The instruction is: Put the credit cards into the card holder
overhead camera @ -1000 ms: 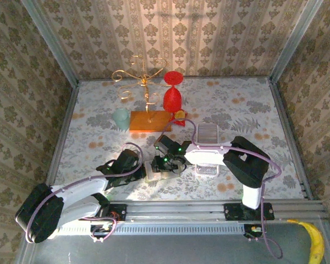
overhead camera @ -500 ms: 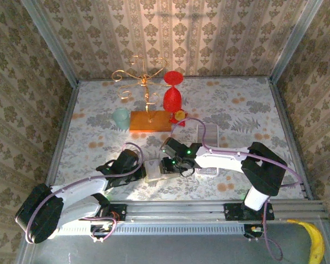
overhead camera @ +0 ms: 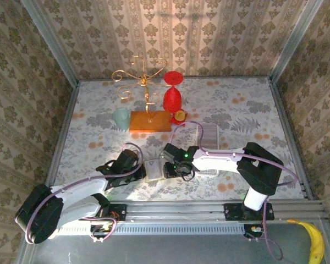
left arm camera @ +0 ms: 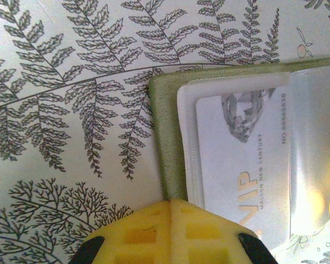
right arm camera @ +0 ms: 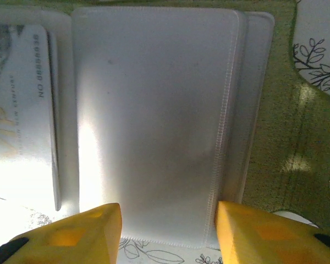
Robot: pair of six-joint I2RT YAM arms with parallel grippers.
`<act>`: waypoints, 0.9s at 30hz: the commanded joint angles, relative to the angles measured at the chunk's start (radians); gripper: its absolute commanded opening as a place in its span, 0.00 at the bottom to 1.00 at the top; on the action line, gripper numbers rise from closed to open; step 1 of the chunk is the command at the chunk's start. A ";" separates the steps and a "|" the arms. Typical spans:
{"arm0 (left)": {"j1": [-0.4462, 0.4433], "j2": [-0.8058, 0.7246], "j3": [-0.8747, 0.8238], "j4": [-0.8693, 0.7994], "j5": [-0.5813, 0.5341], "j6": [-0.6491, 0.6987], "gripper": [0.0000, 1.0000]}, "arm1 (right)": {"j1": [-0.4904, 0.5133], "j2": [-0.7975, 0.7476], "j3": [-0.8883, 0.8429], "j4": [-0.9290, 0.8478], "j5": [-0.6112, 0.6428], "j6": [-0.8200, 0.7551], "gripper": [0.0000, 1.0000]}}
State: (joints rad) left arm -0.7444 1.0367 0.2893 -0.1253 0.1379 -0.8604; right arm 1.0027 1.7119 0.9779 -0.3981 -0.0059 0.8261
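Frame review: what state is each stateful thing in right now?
card holder: open, lying flat on the table
VIP card: slid inside the holder
left pincer: shut, at holder's edge
right pincer: open, above the holder
loose card: none in view

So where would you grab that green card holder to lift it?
Probably the bare green border of the card holder, coming in low from the side: it lies open and flat on the table, and that border juts past the clear sleeves, so jaws can pinch it.
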 commanded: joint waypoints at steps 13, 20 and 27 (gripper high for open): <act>0.005 0.013 -0.022 0.002 0.015 0.001 0.00 | 0.020 -0.046 0.065 -0.175 0.133 -0.007 0.58; 0.005 0.010 -0.024 0.000 0.015 0.001 0.00 | 0.045 -0.027 0.092 -0.120 0.099 -0.006 0.57; 0.004 -0.003 -0.029 -0.003 0.015 0.000 0.00 | 0.045 0.029 0.100 -0.090 0.073 0.001 0.56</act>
State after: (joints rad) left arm -0.7444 1.0367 0.2886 -0.1253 0.1383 -0.8604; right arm 1.0439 1.7100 1.0618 -0.4873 0.0708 0.8173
